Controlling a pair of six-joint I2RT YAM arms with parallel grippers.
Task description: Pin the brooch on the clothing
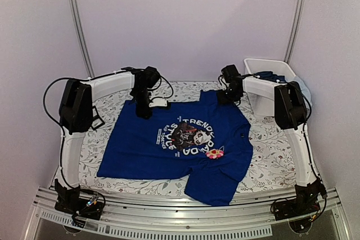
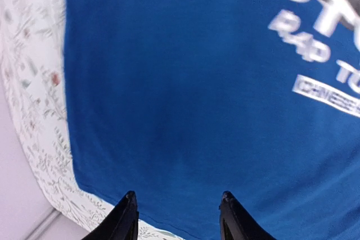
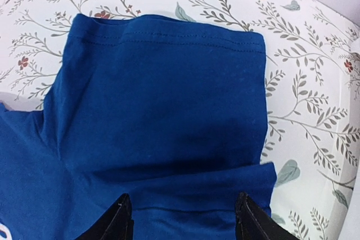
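- The royal-blue T-shirt (image 1: 169, 150) lies spread on the floral-covered worktop (image 1: 270, 161), print side up. Its near right part is rumpled and folded beside the near edge.
- The pink flower brooch (image 1: 215, 153) sits on the shirt at the near right edge of the panda print, touching the white lettering (image 1: 194, 125). Only the overhead view shows it; neither wrist camera catches it.
- The left hand (image 2: 177, 212) hangs over the shirt's far left part. Its own camera shows its two dark fingers apart with nothing between them, the shirt's edge and floral cloth just below, and blurred lettering at the upper right.
- The right hand (image 3: 183, 214) hangs over the far right sleeve (image 3: 169, 82), fingers spread and empty. Its camera shows the sleeve's stitched hem lying flat, a detail lost from overhead.
- A white bin (image 1: 267, 66) holding bunched dark-blue clothes stands at the far right corner and shows clearly only in the overhead view.
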